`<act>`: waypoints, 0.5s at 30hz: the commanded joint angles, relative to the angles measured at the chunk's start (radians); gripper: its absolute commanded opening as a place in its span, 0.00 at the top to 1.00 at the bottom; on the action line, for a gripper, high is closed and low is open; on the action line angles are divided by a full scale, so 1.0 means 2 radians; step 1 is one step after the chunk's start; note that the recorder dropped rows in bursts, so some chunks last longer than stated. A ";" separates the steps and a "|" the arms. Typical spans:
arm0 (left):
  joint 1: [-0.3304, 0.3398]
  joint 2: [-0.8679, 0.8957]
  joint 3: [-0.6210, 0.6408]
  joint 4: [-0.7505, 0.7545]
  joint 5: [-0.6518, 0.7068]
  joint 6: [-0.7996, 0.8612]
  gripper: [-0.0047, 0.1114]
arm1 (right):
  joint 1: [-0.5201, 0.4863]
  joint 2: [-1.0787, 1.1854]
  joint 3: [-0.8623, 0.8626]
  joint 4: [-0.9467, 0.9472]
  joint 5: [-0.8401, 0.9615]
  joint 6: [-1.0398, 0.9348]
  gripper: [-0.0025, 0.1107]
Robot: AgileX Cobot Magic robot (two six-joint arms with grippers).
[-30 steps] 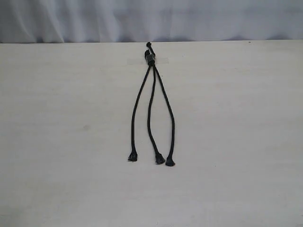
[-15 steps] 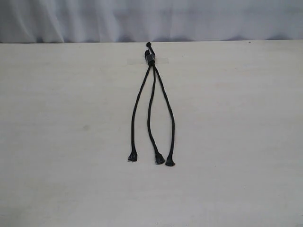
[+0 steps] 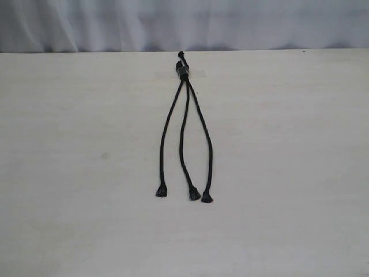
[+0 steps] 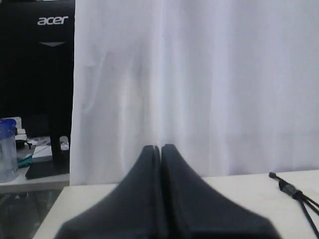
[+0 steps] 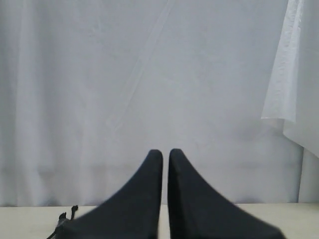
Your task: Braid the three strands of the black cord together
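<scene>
The black cord (image 3: pixel 183 71) lies on the pale table (image 3: pixel 288 173), its knotted top end taped down near the far edge. From there the three strands fan toward the front: left (image 3: pixel 165 133), middle (image 3: pixel 182 138) and right (image 3: pixel 209 144). They lie side by side, uncrossed, each ending in a small frayed knot. No gripper shows in the exterior view. In the left wrist view my left gripper (image 4: pixel 160 148) is shut and empty, the cord's knot (image 4: pixel 287 185) off to one side. My right gripper (image 5: pixel 165 152) is shut on nothing, with a thin slit between its fingers, the cord's top (image 5: pixel 63 217) beside it.
A white curtain (image 3: pixel 184 26) hangs behind the table's far edge. Clear tape (image 3: pixel 199 74) holds the cord's top. Beyond the table's end, the left wrist view shows a dark monitor (image 4: pixel 37 74) and a blue-lidded plastic jar (image 4: pixel 7 149).
</scene>
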 commanded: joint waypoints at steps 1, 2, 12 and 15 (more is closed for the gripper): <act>0.002 -0.001 0.001 0.000 -0.041 -0.003 0.96 | -0.003 -0.002 0.000 -0.004 -0.028 -0.005 0.94; 0.002 -0.001 0.001 0.000 -0.048 -0.003 0.96 | -0.003 -0.002 0.000 -0.002 -0.029 -0.005 0.94; 0.002 -0.001 0.001 -0.010 -0.152 -0.003 0.96 | -0.003 -0.002 0.000 -0.001 -0.038 -0.012 0.94; 0.002 -0.001 -0.021 -0.079 -0.109 -0.001 0.96 | -0.003 0.002 0.000 -0.001 -0.032 -0.012 0.94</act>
